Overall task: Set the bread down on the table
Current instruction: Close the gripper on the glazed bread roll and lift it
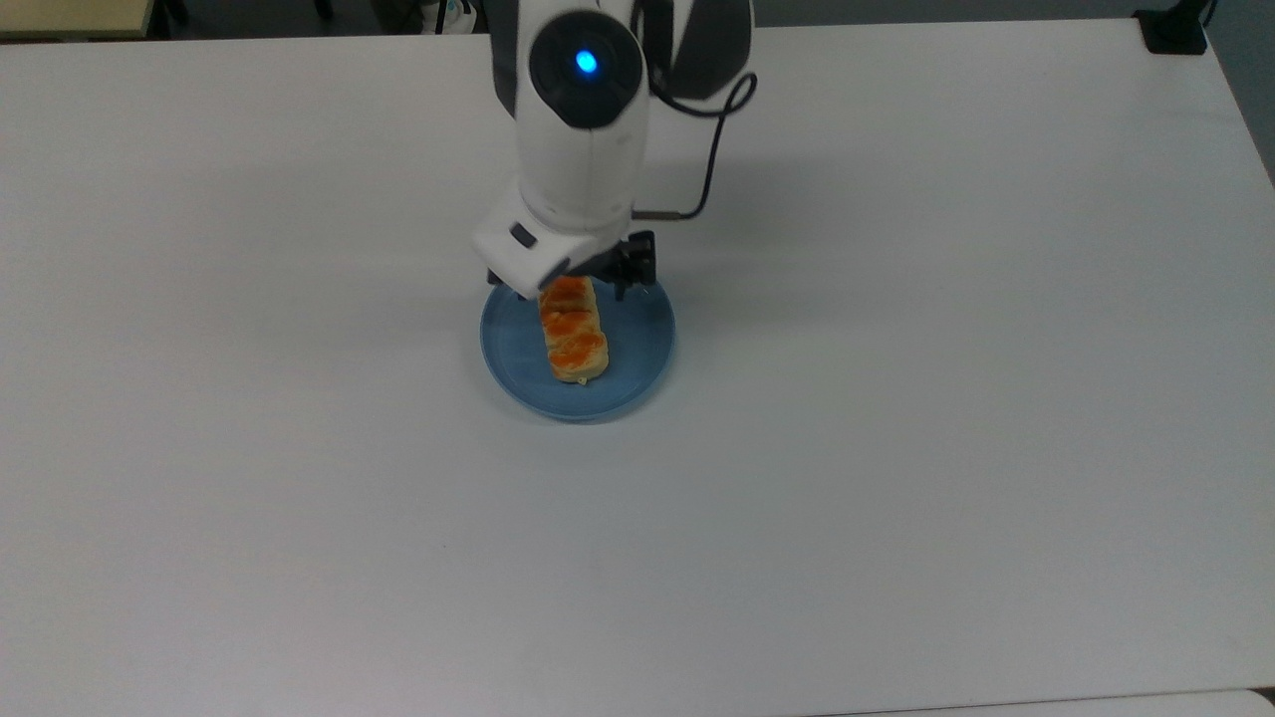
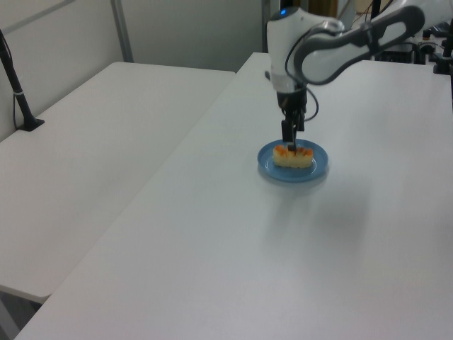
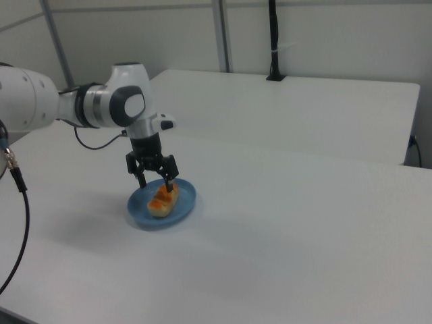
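I've got the gripper [image 3: 155,181] spread wide above the bread [image 1: 572,330], which sits ungrasped on the blue plate [image 1: 637,363], so nothing's on the table [image 1: 946,398] yet.

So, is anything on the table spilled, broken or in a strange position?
Nothing stands out. The bread lies flat and whole on the blue plate, a little off its centre. The gripper hangs over one end of the loaf with jaws open. The table looks clean.

1 overhead, 2 opposing side views

Lab: white tables [image 2: 106,142], robot arm [image 3: 40,108]
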Robot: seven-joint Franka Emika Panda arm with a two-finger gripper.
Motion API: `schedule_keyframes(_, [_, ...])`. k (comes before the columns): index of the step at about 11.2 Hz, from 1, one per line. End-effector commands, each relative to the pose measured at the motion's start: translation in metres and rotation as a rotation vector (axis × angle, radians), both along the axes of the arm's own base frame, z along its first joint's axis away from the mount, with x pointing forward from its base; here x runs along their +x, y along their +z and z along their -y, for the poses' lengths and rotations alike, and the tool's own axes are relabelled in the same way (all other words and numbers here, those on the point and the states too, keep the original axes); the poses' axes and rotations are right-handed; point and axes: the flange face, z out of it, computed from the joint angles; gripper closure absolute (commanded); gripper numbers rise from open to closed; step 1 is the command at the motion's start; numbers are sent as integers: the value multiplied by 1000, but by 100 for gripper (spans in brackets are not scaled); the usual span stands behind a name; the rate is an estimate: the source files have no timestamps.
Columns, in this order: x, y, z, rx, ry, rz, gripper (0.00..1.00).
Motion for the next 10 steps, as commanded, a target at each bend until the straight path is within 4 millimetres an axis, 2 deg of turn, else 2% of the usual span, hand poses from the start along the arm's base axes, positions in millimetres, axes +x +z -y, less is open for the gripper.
schedule_keyframes(1, [7, -30, -2, -9, 9, 20, 8])
schedule_keyframes(2, [8, -35, 0, -23, 18, 28, 19])
schedule_keyframes(3, [9, -40, 1, -33, 27, 25, 35])
schedule_keyframes(4, [9, -36, 4, -32, 32, 22, 51])
schedule_keyframes(5, [4, -22, 10, -28, 38, 26, 53])
schedule_keyframes(8, [-44, 36, 34, -7, 49, -5, 53])
schedule_keyframes(9, [-61, 49, 48, 5, 29, -23, 53])
schedule_keyframes(10, [-82, 53, 54, 8, 21, -51, 53])
